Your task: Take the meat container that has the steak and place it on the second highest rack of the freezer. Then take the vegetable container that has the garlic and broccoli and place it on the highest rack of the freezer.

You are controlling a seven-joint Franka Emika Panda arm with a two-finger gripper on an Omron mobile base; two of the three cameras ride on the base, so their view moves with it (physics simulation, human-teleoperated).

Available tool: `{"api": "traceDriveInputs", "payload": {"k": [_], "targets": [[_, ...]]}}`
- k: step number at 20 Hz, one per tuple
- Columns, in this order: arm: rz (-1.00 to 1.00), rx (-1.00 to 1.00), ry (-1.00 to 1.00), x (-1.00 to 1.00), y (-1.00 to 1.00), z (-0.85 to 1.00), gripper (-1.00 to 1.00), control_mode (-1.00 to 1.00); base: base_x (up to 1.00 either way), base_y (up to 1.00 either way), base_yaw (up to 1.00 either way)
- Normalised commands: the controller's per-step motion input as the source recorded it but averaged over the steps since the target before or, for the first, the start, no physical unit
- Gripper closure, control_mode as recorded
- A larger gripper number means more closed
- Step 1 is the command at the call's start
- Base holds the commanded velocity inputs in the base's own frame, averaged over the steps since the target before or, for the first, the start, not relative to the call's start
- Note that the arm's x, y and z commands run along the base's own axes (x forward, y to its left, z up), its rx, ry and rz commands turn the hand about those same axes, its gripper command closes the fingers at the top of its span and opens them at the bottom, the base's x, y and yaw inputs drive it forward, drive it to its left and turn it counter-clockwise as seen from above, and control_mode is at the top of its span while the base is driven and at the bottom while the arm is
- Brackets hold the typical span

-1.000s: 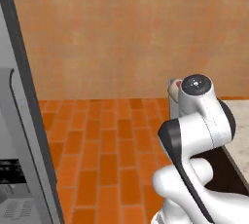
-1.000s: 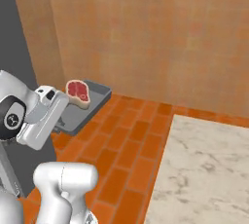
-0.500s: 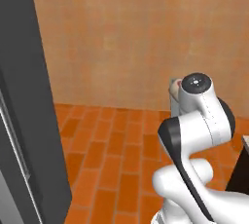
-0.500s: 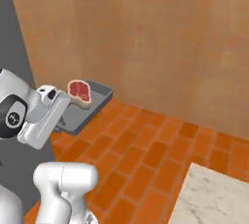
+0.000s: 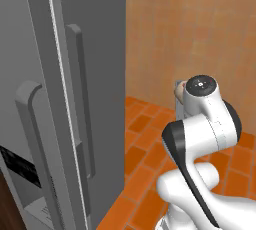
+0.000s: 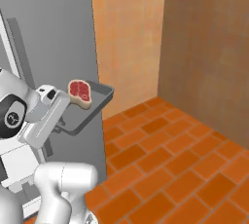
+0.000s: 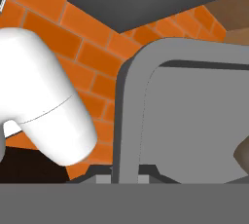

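Orange brick flooring ran under the base as I carried the meat container (image 6: pixel 85 108) on the gripper (image 7: pixel 124 172), whose fingers looked clamped on its near rim. On the tray's far end sat the steak (image 6: pixel 80 92), level with the freezer (image 5: pixel 75 99) just beyond, left door open. I judged I should keep the tray flat and reach in past that open door.

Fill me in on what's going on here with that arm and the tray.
The white arm is carrying a grey meat container with the steak lying on it, gripped at the container's near rim by the gripper. It is held up beside the freezer, whose left door stands open, but nothing is on a rack yet.
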Motion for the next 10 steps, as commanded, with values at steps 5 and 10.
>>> {"api": "traceDriveInputs", "payload": {"k": [5,10], "targets": [[0.00,0.00,0.00,0.00,0.00,0.00,1.00,1.00,0.48,-0.70,0.57],[0.00,0.00,0.00,0.00,0.00,0.00,1.00,1.00,0.52,-0.25,0.68]]}}
